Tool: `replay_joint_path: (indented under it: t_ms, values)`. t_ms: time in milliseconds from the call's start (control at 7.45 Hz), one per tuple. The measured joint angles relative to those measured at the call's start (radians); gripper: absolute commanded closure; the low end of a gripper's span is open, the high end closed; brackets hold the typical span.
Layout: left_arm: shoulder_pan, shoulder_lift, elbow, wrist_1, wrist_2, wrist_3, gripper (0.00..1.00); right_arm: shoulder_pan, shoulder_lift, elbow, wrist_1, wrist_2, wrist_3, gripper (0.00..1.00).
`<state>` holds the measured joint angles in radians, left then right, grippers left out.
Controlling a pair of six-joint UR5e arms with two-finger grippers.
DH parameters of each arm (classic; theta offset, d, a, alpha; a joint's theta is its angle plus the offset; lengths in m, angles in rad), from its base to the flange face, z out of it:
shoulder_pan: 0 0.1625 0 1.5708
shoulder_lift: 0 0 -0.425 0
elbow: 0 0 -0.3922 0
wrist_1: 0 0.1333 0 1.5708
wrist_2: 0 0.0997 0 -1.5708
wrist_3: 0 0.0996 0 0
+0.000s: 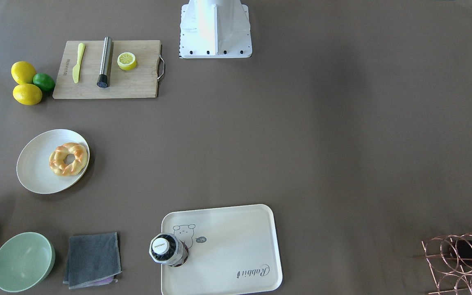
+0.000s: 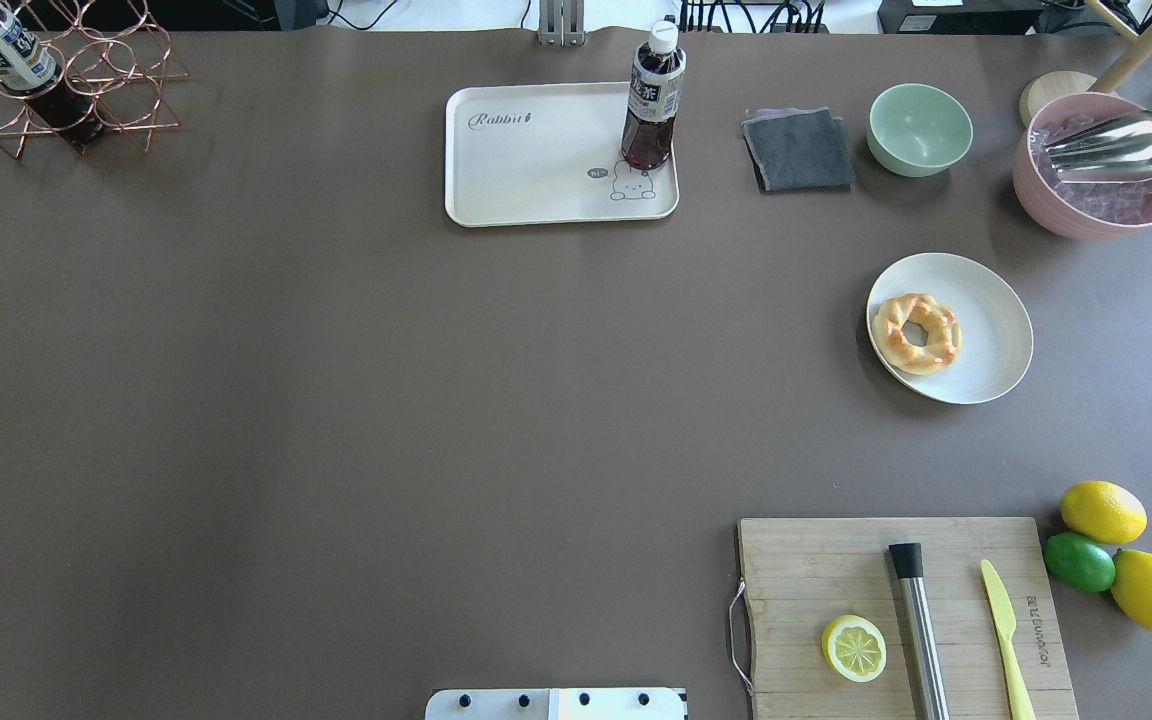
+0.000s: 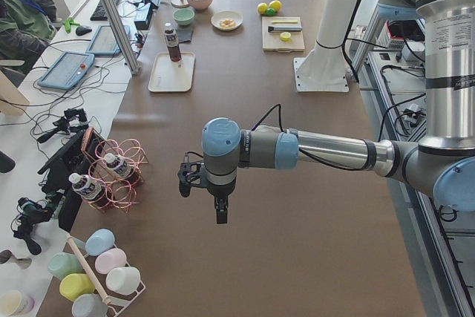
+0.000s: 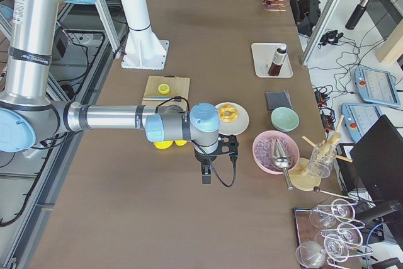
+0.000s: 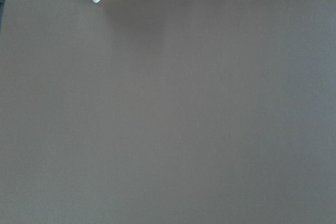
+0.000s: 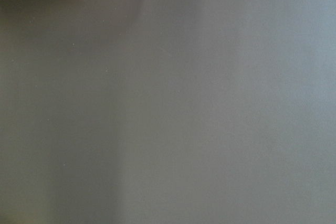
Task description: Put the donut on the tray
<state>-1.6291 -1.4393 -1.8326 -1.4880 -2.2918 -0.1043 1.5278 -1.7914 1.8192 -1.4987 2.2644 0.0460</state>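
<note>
- Donut (image 2: 917, 333): braided ring, golden-yellow w/ orange-brown glazed patches, open centre hole. Lies flat.
- Donut sits on round white plate (image 2: 991, 345), toward plate's 9 o'clock edge in overhead view. Nothing touches it but the plate.
- Plate is at approx 3 o'clock on the brown table (image 2: 336, 400) (overhead), well apart from the tray.
- Tray (image 2: 536, 160): cream-white rect., rounded corners, "Rabbit" script at one end, bear drawing at the other. At table's 12 o'clock, near far edge. Donut lies at approx 4 o'clock from it.
- Dark-drink bottle (image 2: 651, 100), white cap, stands upright on tray near its 2 o'clock corner, by the bear.
- Left gripper (image 3: 185, 181): seen only in side view, hangs above bare table, well apart from donut & tray. Can't tell how wide the jaws stand; no contact w/ any object visible.
- Right gripper (image 4: 227, 147): also side view only, above table beside the plate & a pink bowl (image 4: 275, 151). Jaw gap can't be judged; nothing seen in its hold.
- Both wrist cams: mostly bare table surface, no fingers in frame.
- Grey cloth (image 2: 798, 150) & green bowl (image 2: 920, 128) lie at 3 o'clock from tray.
</note>
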Motion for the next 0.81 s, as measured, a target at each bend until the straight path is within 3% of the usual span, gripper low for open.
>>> replay_joint_path:
  t_ms: [805]
  values:
    - [0.001, -0.001, -0.004, -0.034, 0.0, 0.0, 0.02, -0.001, -0.003, 0.005, 0.001, 0.002, -0.01, 0.0]
